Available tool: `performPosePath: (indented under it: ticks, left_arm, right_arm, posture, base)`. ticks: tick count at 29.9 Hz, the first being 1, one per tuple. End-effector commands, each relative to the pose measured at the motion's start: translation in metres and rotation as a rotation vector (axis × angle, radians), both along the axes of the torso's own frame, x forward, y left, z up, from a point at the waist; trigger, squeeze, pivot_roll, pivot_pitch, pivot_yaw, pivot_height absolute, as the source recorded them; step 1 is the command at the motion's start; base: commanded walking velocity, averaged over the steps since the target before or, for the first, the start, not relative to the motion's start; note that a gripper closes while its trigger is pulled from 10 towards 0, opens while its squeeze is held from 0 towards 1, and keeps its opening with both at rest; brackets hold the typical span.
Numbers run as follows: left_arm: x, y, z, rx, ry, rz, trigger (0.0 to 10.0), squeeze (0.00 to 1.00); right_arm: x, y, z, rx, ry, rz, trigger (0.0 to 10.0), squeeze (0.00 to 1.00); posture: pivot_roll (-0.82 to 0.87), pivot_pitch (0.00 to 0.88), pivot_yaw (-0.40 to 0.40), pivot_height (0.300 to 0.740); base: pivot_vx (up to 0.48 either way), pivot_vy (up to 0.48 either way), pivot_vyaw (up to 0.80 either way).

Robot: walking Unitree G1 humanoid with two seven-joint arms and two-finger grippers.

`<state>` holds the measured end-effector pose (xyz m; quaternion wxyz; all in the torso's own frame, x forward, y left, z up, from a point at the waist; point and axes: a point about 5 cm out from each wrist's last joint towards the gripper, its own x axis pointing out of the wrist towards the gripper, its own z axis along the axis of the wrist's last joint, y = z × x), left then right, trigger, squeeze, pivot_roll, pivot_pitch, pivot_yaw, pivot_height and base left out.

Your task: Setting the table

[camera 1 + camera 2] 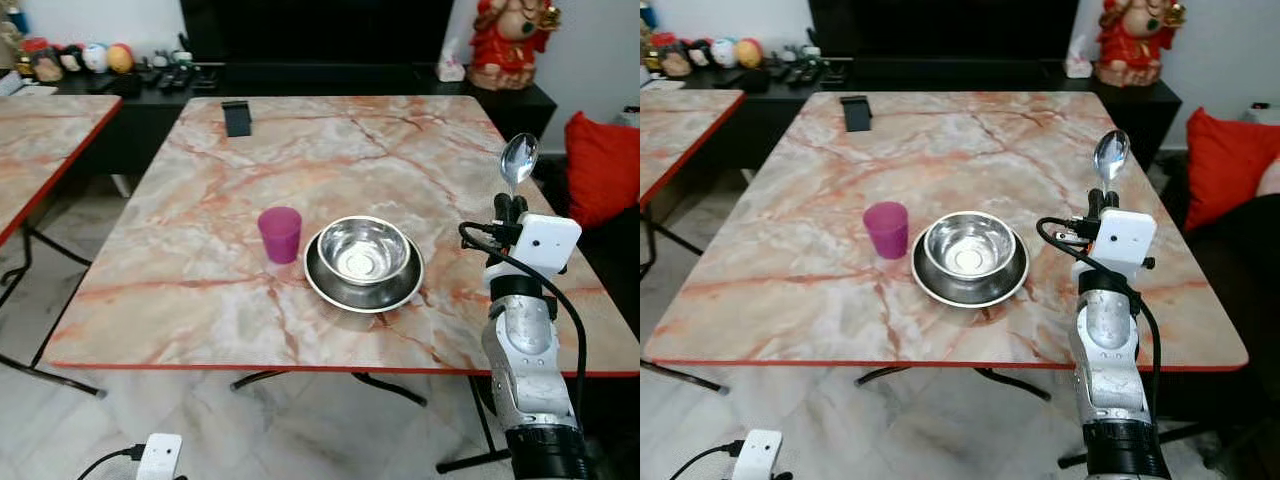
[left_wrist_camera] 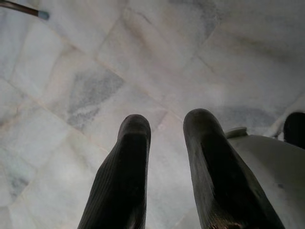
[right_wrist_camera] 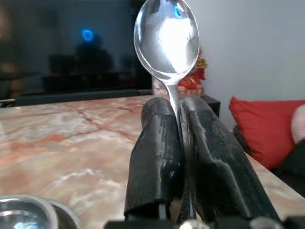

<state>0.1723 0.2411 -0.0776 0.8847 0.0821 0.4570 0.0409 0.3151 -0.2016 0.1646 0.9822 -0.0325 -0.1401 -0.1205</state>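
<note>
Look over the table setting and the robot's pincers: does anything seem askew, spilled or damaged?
Nothing stands out. The steel bowl sits level in the steel plate, the pink cup stands upright beside it, and no spill shows on the table. The right pincer holds the spoon upright, bowl end up.

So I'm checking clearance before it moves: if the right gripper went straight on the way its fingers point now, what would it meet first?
The right gripper, shut on the spoon, points up and forward over the table. The way looks free, though depth is unclear.
</note>
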Motion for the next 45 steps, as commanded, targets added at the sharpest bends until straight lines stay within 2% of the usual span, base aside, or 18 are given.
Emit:
performPosePath:
  ticks: [1,7,13,25,35,45]
  left_arm:
    - [-0.006,0.002,-0.002,0.001,0.020,0.010,10.0,0.00]
    - [0.001,-0.009,-0.002,-0.018,0.007,-0.004,10.0,0.00]
    - [0.002,-0.012,-0.002,-0.029,0.002,0.003,10.0,0.00]
    - [0.003,0.001,0.001,-0.018,-0.002,0.016,10.0,0.00]
    - [0.004,-0.010,-0.001,-0.024,-0.004,0.001,10.0,0.00]
    - [0.004,-0.011,-0.001,-0.022,-0.006,0.001,10.0,0.00]
  right_arm:
    - [0.001,0.003,0.003,0.000,-0.012,0.010,10.0,0.00]
    - [0.001,0.003,0.002,0.000,-0.010,0.005,10.0,0.00]
    - [0.000,0.001,0.002,-0.001,-0.006,0.000,10.0,0.00]
    - [0.002,0.000,0.003,-0.003,-0.003,-0.009,10.0,0.00]
    - [0.002,-0.001,0.003,-0.002,-0.001,-0.014,10.0,0.00]
    - [0.002,-0.003,0.003,-0.001,0.001,-0.023,10.0,0.00]
  posture:
    - [0.01,0.000,0.005,0.731]
    - [0.01,0.000,0.005,0.731]
    - [0.01,0.000,0.006,0.731]
    - [0.01,0.000,0.005,0.731]
    - [0.01,0.000,0.004,0.731]
    - [0.01,0.000,0.005,0.731]
  base:
    - [0.000,0.000,0.00]
    - [0.000,0.000,0.00]
    - [0.000,0.000,0.00]
    - [0.000,0.000,0.00]
    - [0.286,0.000,0.00]
    - [0.358,0.000,0.00]
